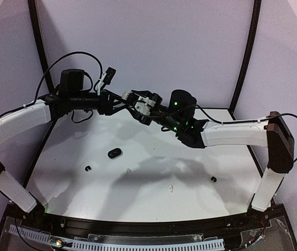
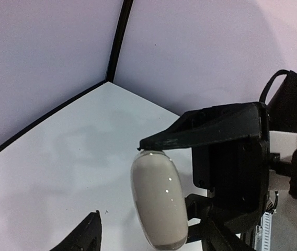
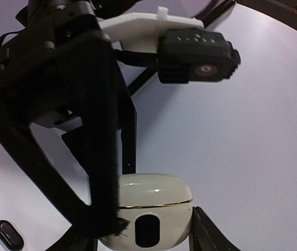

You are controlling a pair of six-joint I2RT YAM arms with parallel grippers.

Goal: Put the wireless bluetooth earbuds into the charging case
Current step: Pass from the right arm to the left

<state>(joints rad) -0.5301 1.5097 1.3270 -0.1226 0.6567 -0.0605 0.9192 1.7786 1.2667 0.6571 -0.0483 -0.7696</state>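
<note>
The white charging case [image 3: 153,206], lid closed along its gold seam, is held in the air above the back of the table, and my right gripper [image 3: 148,235] is shut on its lower half. My left gripper [image 2: 118,180] is open around it. One of its fingers [image 2: 211,128] touches the end of the case [image 2: 159,201], and the other finger [image 2: 83,235] stands apart. On the table lie two white earbuds [image 1: 129,170] [image 1: 170,188] and two black earbuds [image 1: 88,168] [image 1: 213,179]. From above, both grippers meet at the case [image 1: 142,103].
A black oval case [image 1: 115,153] lies on the white table [image 1: 75,188], left of centre. It also shows in the right wrist view as a black case [image 3: 8,235]. A black frame and purple walls enclose the table's back and sides.
</note>
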